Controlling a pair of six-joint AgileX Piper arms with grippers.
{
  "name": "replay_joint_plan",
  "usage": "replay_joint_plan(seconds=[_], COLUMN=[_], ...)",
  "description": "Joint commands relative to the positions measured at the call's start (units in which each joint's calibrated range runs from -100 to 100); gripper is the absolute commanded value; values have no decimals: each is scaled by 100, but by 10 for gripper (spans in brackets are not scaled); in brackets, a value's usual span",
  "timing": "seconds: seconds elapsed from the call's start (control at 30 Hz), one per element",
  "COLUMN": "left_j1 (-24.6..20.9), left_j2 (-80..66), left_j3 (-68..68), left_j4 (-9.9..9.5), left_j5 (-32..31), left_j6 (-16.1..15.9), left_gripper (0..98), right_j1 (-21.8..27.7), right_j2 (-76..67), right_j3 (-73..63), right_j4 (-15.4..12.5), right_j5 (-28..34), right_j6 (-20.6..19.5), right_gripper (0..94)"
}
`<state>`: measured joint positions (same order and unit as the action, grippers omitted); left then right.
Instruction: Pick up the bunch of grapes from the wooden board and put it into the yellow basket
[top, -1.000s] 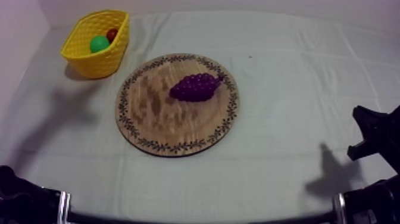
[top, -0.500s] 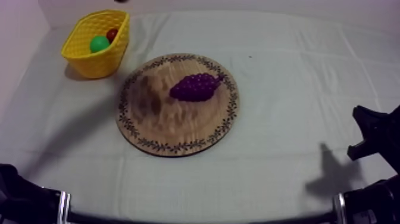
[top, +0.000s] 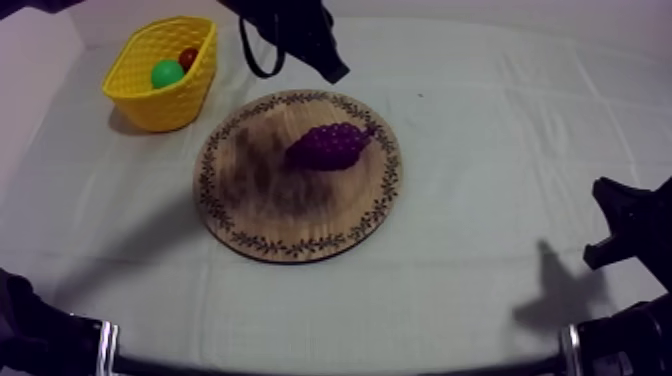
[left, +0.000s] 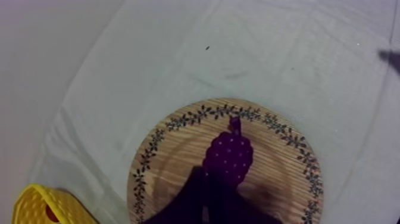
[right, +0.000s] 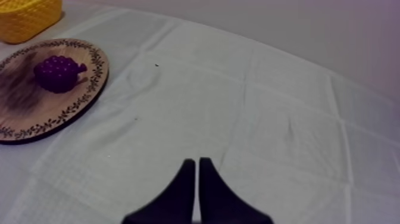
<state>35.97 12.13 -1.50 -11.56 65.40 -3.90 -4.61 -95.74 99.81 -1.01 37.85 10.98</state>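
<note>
Pale desk carries the board, with the grapes lying on its far half and the basket just beside it. Left pincer hangs by the board's far rim, closed together on nothing; right pincer sits over bare desk, likewise together

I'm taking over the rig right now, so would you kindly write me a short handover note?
Left tool: hangs over the far side of the wooden board, near the bunch of grapes, apart from it.
Right tool: shut on nothing, low at its own side.
Grapes lie on the board. The yellow basket stands far left, holding a small red fruit and a green round toy.
Done: nothing yet. Left: grasp grapes, carry to basket, release.
</note>
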Motion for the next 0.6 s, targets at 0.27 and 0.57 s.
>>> replay_joint_plan(seconds=[0.27,0.57], left_j1=[-141,-246], left_j2=[-64,-29], left_j3=[278,362], left_j4=[230,329], left_j5=[509,572], left_j6=[-139,-343], left_gripper=[879,961], right_j1=[2,2], right_j2=[-1,-1], right_j3=[-3,-3], right_j4=[1,1], right_j5=[-3,-3], right_j6=[-2,-2], right_gripper=[4,4])
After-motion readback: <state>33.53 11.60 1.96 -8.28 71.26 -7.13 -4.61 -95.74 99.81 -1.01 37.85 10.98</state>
